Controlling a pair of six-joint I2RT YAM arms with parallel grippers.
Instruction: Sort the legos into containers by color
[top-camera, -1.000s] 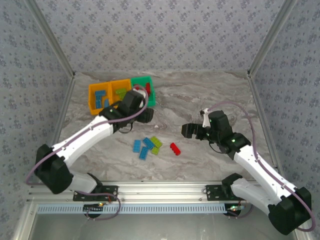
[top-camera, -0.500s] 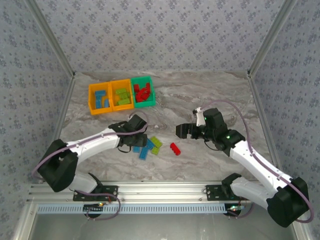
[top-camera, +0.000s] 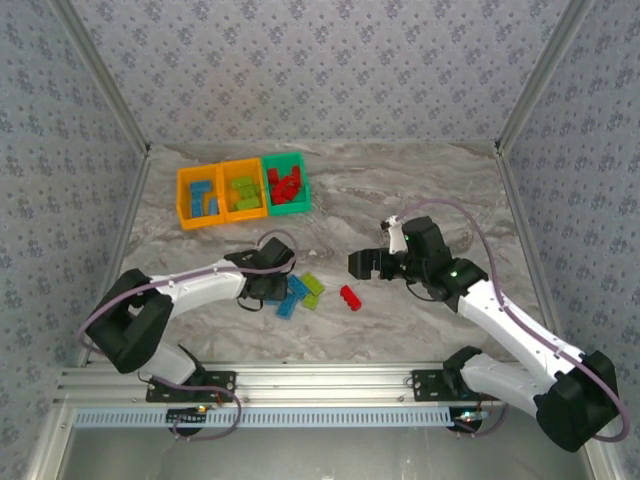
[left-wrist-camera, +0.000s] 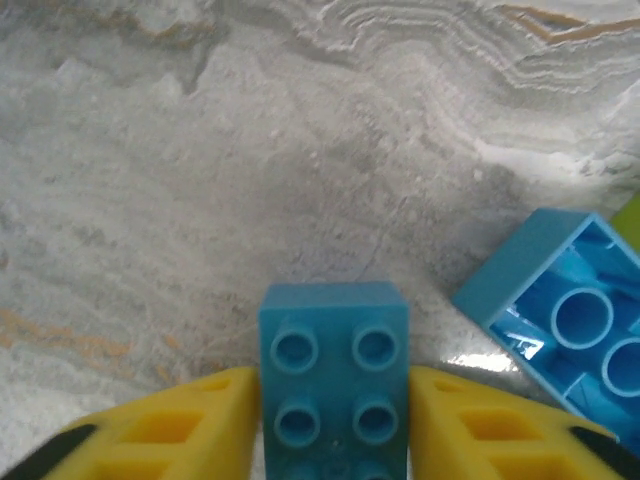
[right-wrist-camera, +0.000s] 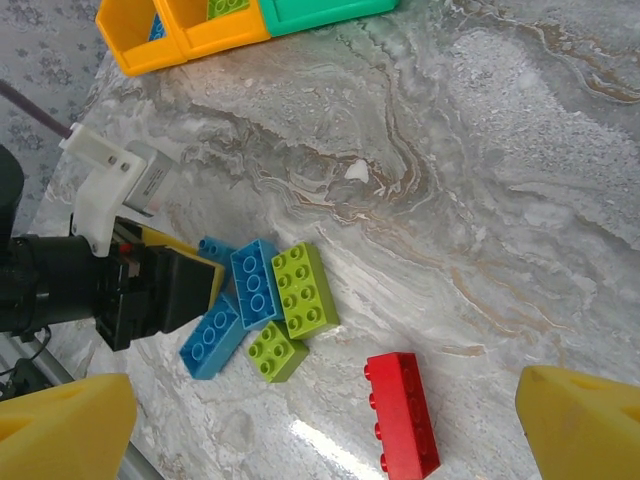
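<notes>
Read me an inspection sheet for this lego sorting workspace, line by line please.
Surface: marbled grey table, nothing spilled.
Job's things: joined bins, with blue bricks in the left orange one, lime in the middle orange one, red in the green one. Loose on the table: two blue bricks, two lime bricks, one red brick.
Clutter: nothing seen.
Pincers: left pincer shut on a third blue brick at table level; right pincer open, holding nothing.
Cables: one cable loops along each arm.
Surroundings: patterned fabric walls, metal frame rail at the near edge.
</notes>
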